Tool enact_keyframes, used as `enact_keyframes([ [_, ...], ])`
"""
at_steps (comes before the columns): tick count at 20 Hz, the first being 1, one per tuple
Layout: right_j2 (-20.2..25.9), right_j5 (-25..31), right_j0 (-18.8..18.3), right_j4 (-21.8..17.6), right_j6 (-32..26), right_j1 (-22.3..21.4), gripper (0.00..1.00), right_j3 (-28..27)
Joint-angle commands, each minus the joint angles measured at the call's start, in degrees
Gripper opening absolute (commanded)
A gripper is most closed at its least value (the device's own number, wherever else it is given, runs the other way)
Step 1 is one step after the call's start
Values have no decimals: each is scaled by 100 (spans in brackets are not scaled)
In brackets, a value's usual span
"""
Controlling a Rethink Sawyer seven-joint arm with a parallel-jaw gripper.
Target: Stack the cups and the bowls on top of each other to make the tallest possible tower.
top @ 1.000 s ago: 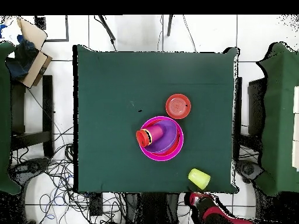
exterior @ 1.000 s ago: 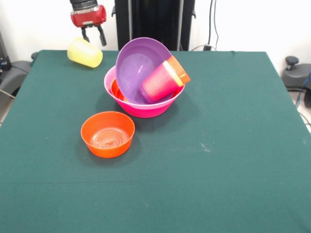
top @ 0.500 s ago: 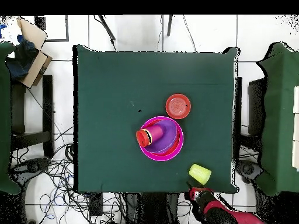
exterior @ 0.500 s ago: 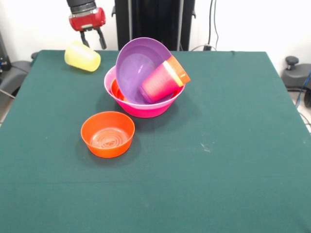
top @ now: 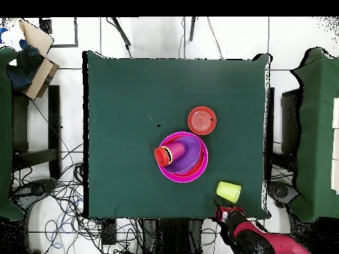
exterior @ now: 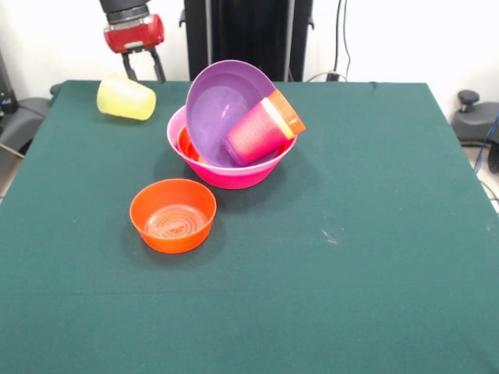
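The tower's base is a big pink bowl. A purple bowl leans tilted inside it, over an orange bowl. A magenta piece nested with yellow and orange cups lies on its side against the purple bowl. A separate orange bowl stands upright on the cloth. A yellow cup lies on its side near the table's corner. My gripper hangs open just behind that cup, holding nothing.
The green table's edge runs close behind the yellow cup. A cardboard box and cables lie on the floor beside the table. Green-covered tables stand at both sides.
The yellow cup has rolled sideways along the cloth, away from the table's edge, and my open gripper has moved the same way behind it. The tower and the lone orange bowl stayed put.
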Motion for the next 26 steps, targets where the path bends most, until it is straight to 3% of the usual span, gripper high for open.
enact_keyframes([
  [1,746,947,72,127,-1073,33,100,-924],
  [7,1076,1401,-136,218,-1518,250,100,-1125],
  [24,1352,1527,-231,44,-1366,281,100,-1055],
  [26,1576,1633,-323,70,-1750,432,100,-1005],
])
